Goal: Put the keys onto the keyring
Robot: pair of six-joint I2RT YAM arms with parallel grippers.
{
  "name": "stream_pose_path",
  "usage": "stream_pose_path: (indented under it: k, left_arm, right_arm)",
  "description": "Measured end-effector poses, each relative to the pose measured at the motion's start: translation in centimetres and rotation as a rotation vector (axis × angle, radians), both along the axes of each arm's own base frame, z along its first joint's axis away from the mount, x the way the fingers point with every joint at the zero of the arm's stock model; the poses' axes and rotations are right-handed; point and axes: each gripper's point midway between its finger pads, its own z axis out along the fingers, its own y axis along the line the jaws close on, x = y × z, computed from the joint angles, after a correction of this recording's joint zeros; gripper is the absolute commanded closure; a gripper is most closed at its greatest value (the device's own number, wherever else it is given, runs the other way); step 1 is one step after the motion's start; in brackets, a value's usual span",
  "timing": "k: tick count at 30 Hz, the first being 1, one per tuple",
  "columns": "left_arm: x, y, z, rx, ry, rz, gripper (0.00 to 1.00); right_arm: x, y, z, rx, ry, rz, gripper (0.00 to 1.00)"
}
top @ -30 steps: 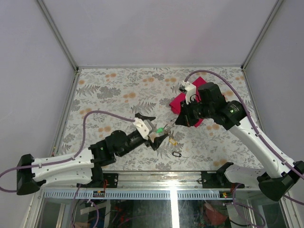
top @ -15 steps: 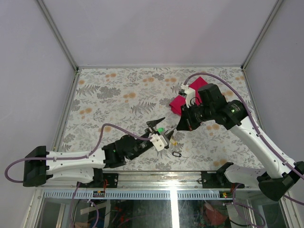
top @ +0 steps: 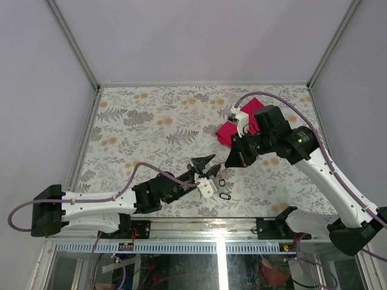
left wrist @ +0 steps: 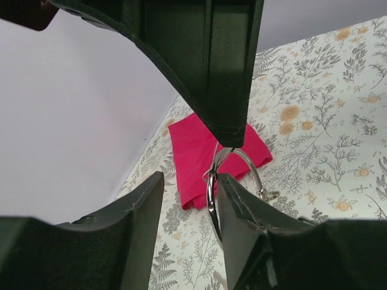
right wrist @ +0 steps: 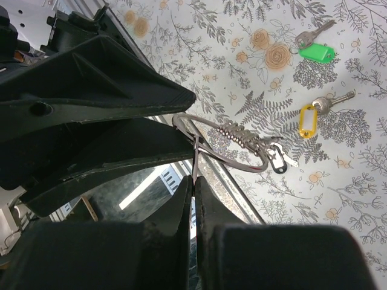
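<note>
Right wrist view shows my right pincer (right wrist: 194, 179) closed to a sliver, nipping the keyring (right wrist: 239, 136) by its thin wire, up off the table (right wrist: 357, 181). A black-tagged key (right wrist: 277, 159) sits at the ring's far end; I cannot tell whether it is threaded. The yellow-tagged key (right wrist: 308, 119) and green-tagged key (right wrist: 317, 53) lie loose, well apart from the ring. My left pincer (left wrist: 189, 181) stands open and empty, with the ring beside one finger, not squarely in the gap. Closing there, I could miss or nudge the wire, and so slight a tip grip may let it twist free.
</note>
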Motion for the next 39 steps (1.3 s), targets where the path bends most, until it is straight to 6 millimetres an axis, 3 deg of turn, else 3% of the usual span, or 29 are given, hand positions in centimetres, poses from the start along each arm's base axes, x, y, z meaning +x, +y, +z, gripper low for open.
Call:
stream_pose_path:
  k: [10,23,29,31,36,39]
  left_arm:
    - [-0.4,-0.5,-0.3,0.038,-0.038,-0.028,0.66]
    - [-1.2,-1.4,-0.1,0.048,-0.053,-0.08,0.81]
    - [-1.5,-1.7,-0.2,0.055,-0.053,-0.097,0.98]
    - [-1.5,-1.7,-0.2,0.056,-0.052,-0.097,1.0]
    - [-1.4,-1.6,-0.2,0.045,-0.037,-0.087,1.0]
    - [-1.1,-1.3,-0.4,0.029,0.002,-0.058,1.0]
  right_arm:
    - [-0.4,0.1,0.1,0.01,0.013,0.017,1.0]
    - [-0.3,0.2,0.2,0.014,0.007,0.017,1.0]
    - [-0.3,0.2,0.2,0.014,0.007,0.016,0.99]
    - [-0.3,0.2,0.2,0.014,0.006,0.015,0.94]
    - [-0.2,0.2,0.6,0.027,-0.007,0.007,0.66]
    - [-0.1,0.1,1.8,0.068,-0.072,-0.004,0.58]
